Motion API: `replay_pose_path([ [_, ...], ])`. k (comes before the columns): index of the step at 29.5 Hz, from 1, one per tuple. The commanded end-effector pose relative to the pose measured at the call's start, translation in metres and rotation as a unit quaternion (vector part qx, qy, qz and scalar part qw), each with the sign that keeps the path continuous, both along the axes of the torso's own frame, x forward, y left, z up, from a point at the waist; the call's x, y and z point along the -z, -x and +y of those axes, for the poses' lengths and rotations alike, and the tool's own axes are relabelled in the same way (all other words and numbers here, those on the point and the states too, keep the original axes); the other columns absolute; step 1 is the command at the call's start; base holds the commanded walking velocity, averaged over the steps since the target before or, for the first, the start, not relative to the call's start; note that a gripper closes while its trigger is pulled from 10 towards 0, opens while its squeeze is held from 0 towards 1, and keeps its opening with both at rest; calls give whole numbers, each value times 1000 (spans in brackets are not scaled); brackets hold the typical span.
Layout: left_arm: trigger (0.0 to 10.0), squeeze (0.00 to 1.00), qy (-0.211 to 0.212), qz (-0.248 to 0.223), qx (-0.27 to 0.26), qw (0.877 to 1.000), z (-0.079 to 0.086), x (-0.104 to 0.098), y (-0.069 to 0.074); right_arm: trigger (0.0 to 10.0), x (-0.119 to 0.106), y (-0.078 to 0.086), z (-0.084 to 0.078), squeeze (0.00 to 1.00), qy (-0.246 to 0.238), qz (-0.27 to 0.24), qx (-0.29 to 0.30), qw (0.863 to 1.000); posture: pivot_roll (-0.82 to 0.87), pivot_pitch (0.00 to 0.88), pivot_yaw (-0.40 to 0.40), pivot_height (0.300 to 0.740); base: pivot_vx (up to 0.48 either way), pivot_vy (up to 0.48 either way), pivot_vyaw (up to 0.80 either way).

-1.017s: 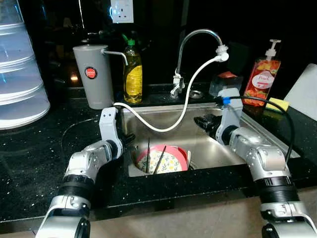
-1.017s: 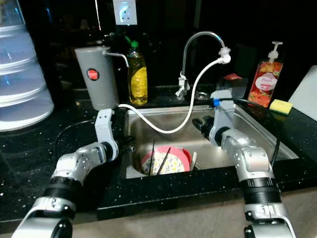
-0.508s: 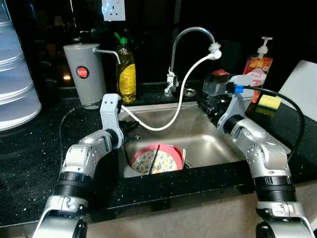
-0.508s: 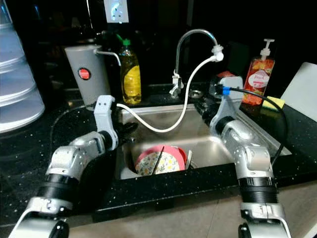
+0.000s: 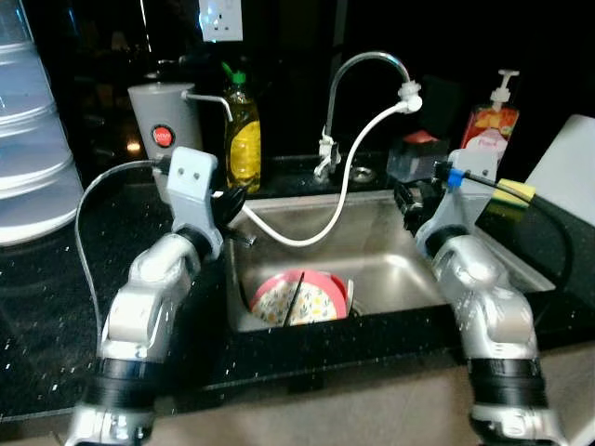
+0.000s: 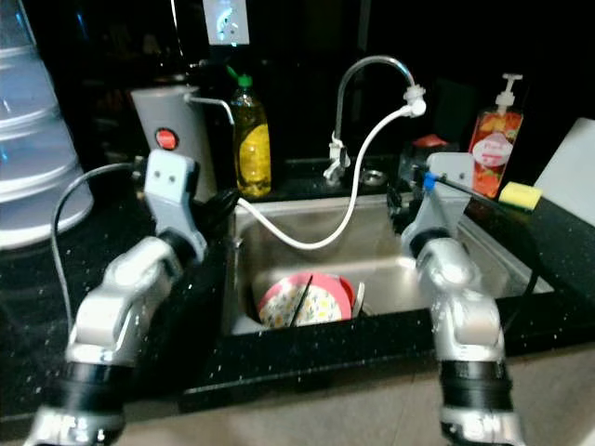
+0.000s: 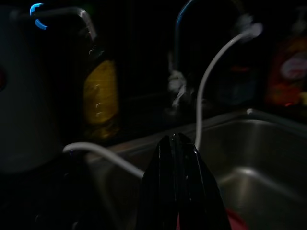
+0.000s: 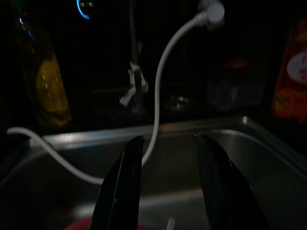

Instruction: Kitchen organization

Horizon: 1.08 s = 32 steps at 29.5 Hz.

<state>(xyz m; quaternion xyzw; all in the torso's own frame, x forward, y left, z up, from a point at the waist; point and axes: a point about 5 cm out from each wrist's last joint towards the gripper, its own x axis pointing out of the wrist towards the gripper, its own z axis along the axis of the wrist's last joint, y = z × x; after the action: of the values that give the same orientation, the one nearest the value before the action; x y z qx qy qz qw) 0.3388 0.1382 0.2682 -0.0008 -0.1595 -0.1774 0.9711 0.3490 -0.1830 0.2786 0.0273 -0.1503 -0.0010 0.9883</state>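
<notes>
I see the pink-rimmed floral plate (image 5: 296,298) lying in the steel sink (image 5: 390,269), below and between my two grippers, with one dark chopstick (image 5: 294,299) across it, long axis running from the near rim toward the back wall. My left gripper (image 7: 177,143) hangs over the sink's left rim, fingers pressed together on nothing. My right gripper (image 8: 165,143) hovers at the right rim, fingers parted, empty. A white hose (image 5: 349,177) loops from the tap (image 5: 358,70) past the left gripper. Beyond it stand a yellow bottle (image 5: 244,139) and a grey jug (image 5: 163,130) with a red badge, unreadable. Beyond the right gripper, the soap pump's (image 6: 493,139) label seems to read "Peach".
</notes>
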Motion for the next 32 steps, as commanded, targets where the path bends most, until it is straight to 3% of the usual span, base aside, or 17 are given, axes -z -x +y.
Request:
replay_pose_path([
  [1,10000,0,-10,-28,-26,999,2,-4,7,10000,-2,3,-2,0,4,-10,16,1000,-63,66,3,740,0,0,0],
  [7,10000,0,-34,-49,-74,996,10,-3,17,10000,2,5,-13,0,9,-5,50,999,-60,66,-2,740,0,0,0],
  [9,10000,0,-33,-60,-118,991,21,-7,20,10000,4,6,-19,0,9,-6,66,998,-57,64,-4,740,0,0,0],
  [22,10000,0,-73,-81,-180,978,34,-1,31,10000,9,7,-14,0,13,-9,65,998,-50,60,-6,740,0,0,0],
  [29,10000,0,-76,-63,-221,970,52,9,36,10000,14,8,-22,0,20,-8,81,997,-49,59,-3,740,0,0,0],
  [32,10000,0,-53,-34,-232,971,62,18,36,10000,16,8,-21,0,22,-5,81,996,-45,54,-2,740,0,0,0],
])
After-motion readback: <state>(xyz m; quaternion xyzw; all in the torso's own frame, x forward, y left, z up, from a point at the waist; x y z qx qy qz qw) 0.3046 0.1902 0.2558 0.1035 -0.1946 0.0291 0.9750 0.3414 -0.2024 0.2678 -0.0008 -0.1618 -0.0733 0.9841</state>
